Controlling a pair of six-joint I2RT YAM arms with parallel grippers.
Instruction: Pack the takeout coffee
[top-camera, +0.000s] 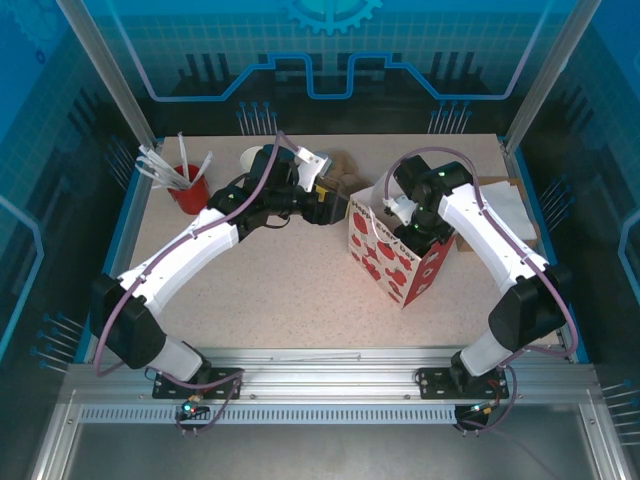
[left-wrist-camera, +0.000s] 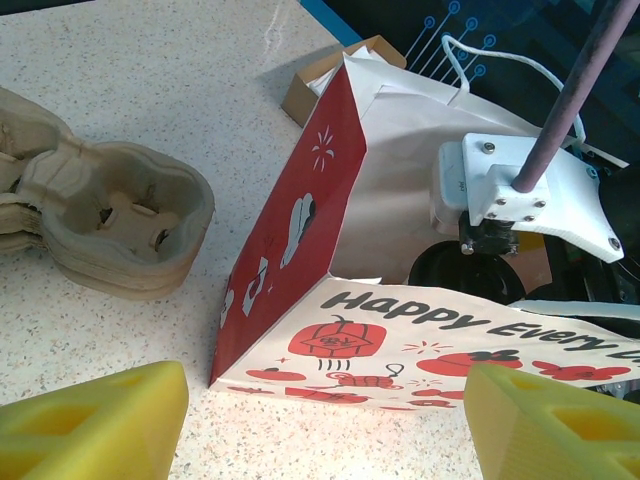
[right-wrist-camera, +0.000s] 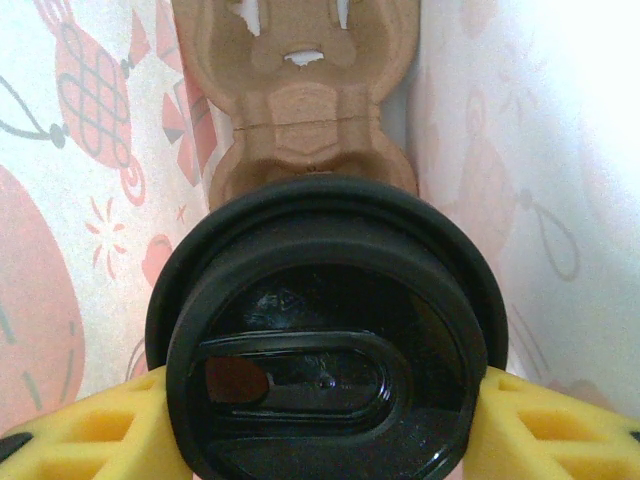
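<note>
The paper bag (left-wrist-camera: 430, 340) around the takeout coffee (right-wrist-camera: 325, 340) reads "Happy Every".

Black-lidded coffee (right-wrist-camera: 325, 340), red-and-white printed bag (top-camera: 390, 262)

A: Light?
B: Bright, even, from overhead. Soft shadows on table (top-camera: 300, 290); top cam sharp.
A: Wrist cams?
B: Rt: bag (right-wrist-camera: 560, 150) wall blown out white upper rt; takeout coffee (right-wrist-camera: 330, 340) lid v. close, slightly soft, dull sheen. Lt: crisp, short shadow beside bag.
</note>
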